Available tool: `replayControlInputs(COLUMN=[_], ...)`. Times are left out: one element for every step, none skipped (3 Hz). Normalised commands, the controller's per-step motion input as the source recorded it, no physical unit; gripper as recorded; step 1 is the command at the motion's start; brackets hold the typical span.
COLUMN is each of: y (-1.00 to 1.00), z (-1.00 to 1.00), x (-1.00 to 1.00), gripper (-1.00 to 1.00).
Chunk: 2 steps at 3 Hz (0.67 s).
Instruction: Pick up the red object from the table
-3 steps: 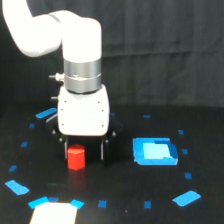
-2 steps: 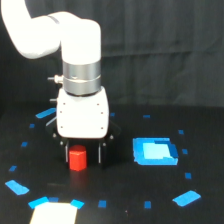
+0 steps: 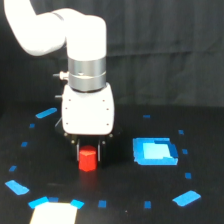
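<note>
The red object (image 3: 87, 160) is a small red-orange block on the black table (image 3: 120, 190), left of centre in the exterior view. My gripper (image 3: 89, 155) hangs straight down from the white arm. Its black fingers (image 3: 102, 150) stand close against both sides of the block. The jaws look shut on it. The block's lower edge is at table level, and its top is in plain view below the gripper body.
A larger blue rectangular patch (image 3: 155, 152) lies to the exterior view's right of the block. A pale patch (image 3: 54, 214) sits at the front left edge. Small blue tape marks (image 3: 187, 198) dot the table around the arm.
The fingers have come together from a wide stance onto the block. The block has shifted a little toward the exterior view's right, to between the fingers.
</note>
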Motion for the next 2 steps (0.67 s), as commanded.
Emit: replayControlInputs(y=[0.4,0.57], z=[1.0,1.0], x=[0.25,0.26], gripper=[-1.0,-0.9])
